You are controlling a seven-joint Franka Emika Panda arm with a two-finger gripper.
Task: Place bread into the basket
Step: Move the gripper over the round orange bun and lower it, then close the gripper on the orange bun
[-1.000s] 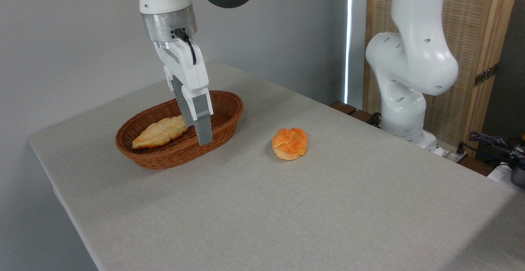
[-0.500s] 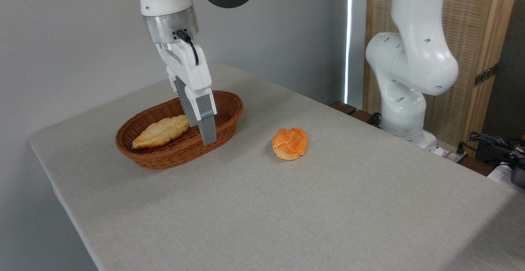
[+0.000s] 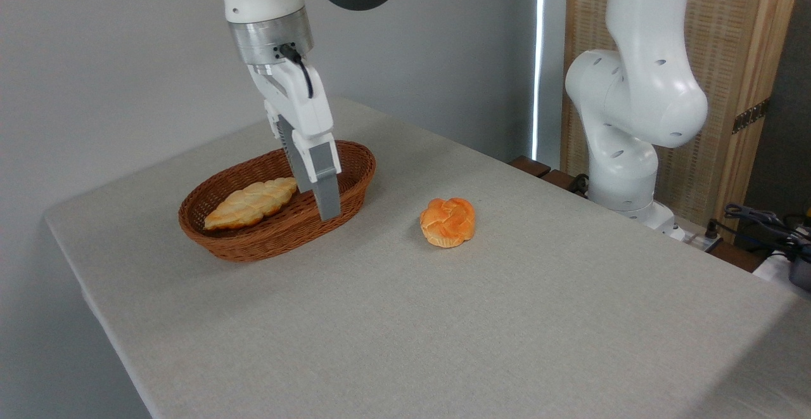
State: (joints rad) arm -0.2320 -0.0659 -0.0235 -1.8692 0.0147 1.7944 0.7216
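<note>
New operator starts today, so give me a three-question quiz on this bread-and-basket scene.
1. True or false: the round bun lies in the basket.
2. What lies inside the basket? A) long braided loaf B) nothing C) a cup
3. Fill in: the gripper hangs over the ____.

Key: 1 false, it sits on the table; 2 A; 3 basket.

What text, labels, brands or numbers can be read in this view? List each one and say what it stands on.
None can be read.
The arm and its tool carry no visible lettering.
The basket, the long loaf in it, the bread and the table are unmarked.
The clutter at the right edge is too small to tell.
</note>
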